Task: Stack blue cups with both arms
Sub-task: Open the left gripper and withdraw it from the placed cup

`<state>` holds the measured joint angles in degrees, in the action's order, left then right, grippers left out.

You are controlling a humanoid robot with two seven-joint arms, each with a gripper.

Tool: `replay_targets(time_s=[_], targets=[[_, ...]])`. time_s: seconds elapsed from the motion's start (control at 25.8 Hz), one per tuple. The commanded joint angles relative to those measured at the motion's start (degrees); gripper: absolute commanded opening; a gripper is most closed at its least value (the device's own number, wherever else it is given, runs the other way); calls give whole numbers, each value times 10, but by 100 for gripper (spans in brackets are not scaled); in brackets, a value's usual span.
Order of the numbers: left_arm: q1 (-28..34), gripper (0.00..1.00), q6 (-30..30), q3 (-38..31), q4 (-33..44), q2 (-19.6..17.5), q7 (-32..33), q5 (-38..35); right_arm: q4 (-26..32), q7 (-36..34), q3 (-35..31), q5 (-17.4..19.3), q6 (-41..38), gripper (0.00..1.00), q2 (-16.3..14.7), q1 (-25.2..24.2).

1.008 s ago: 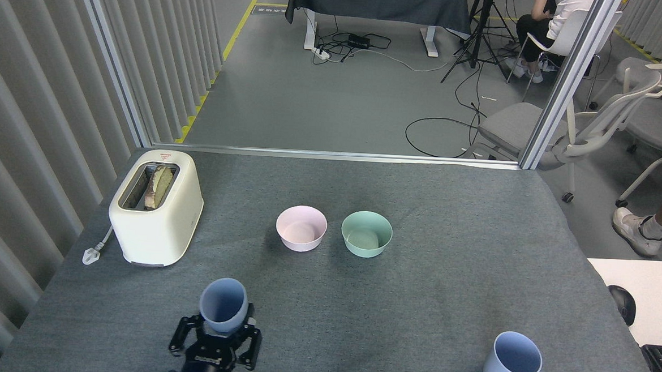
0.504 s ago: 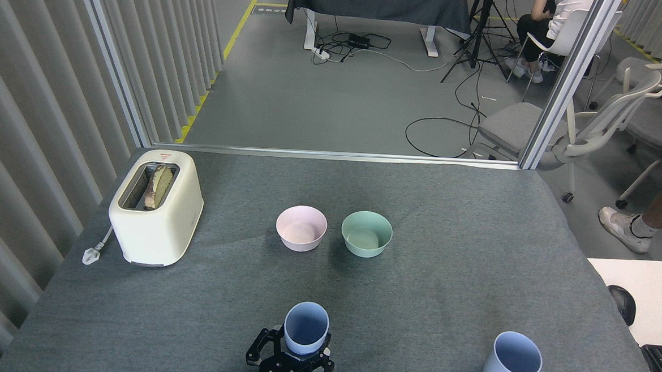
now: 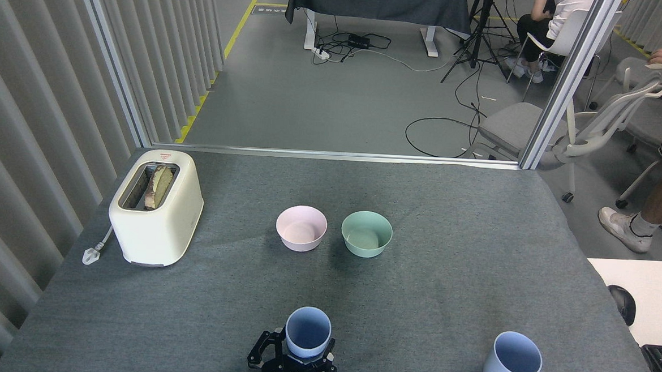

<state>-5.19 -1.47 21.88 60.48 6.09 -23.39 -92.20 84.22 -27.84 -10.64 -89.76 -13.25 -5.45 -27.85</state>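
Since the earlier frames the left gripper (image 3: pixel 293 358) has carried one pale-blue tapered plastic cup (image 3: pixel 307 331) rightward to near centre, fingers clamped on it, upright for stacking. Its twin blue cup (image 3: pixel 512 361) waits near right on the grey-clothed table (image 3: pixel 449 203). No right gripper shows.

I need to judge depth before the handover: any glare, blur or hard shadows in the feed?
Head view: sharp throughout, even soft light, no glare; only faint shadows beside the bowls. The left gripper jaws show around the held cup; the free cup is crisp. The right gripper is out of frame.
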Motion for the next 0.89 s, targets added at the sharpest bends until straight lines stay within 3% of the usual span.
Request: replay_targets(time_s=[0.0, 0.12, 0.35, 0.62, 0.85], targets=[[-1, 95, 1, 0, -12, 0, 0, 1, 0, 0, 1, 0, 1, 100, 0, 0], [2, 100, -1, 0, -12, -1, 0, 3, 0, 0, 1, 1, 1, 100, 0, 0], [25, 100, 0, -4, 3, -4, 0, 6, 0, 0, 1, 1, 1, 100, 0, 0], [78, 100, 1, -10, 75, -44, 1, 7, -5, 0, 1, 1, 1, 100, 0, 0], [153, 100, 0, -55, 153, -72, 3, 8, -5, 0, 1, 1, 1, 100, 0, 0]])
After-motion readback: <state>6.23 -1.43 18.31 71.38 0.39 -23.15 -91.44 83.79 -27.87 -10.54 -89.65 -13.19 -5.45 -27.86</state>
